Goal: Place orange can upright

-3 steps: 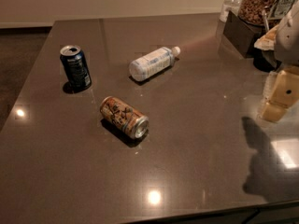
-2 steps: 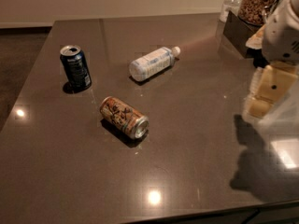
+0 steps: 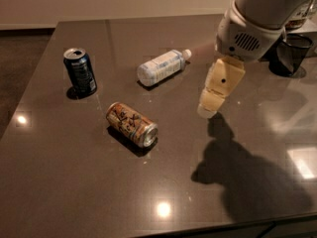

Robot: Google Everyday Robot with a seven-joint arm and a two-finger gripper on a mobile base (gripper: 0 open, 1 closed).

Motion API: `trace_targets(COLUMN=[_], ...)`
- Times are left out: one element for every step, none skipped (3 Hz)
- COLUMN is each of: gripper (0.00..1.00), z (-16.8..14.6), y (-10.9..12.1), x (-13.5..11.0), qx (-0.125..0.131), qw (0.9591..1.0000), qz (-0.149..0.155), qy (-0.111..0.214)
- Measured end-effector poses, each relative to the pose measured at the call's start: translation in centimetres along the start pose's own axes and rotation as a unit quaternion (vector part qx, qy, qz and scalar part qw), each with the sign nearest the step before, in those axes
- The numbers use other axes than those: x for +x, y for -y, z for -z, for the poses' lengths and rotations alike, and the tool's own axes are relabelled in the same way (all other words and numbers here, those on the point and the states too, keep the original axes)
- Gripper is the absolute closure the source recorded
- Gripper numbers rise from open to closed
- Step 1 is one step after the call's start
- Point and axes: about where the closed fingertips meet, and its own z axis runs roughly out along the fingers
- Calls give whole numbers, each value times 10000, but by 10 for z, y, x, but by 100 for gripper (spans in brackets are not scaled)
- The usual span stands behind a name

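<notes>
On table [image 3: 74,182]: orange can [image 3: 132,124] on side, gripper [image 3: 208,109] hovering well apart.

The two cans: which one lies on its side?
The orange can, left of the gripper above the table, lies on its side; the dark blue can stands upright.

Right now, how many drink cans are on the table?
2. The dark blue aluminium can stands upright at the left; the orange-tan aluminium can lies on its side near the middle. The cream gripper hangs right of it. None seems hidden.
</notes>
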Motion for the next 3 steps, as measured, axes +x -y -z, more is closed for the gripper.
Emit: trace_targets(gripper=[0,0,0], z=[-23,-48,-79], y=[-9,-22,-31], x=[-34,-62,-86], qx=[-174,-276,-386], qw=[9998,9995,9982], qz=[-90,-26,66], qy=[-12,-182,-449])
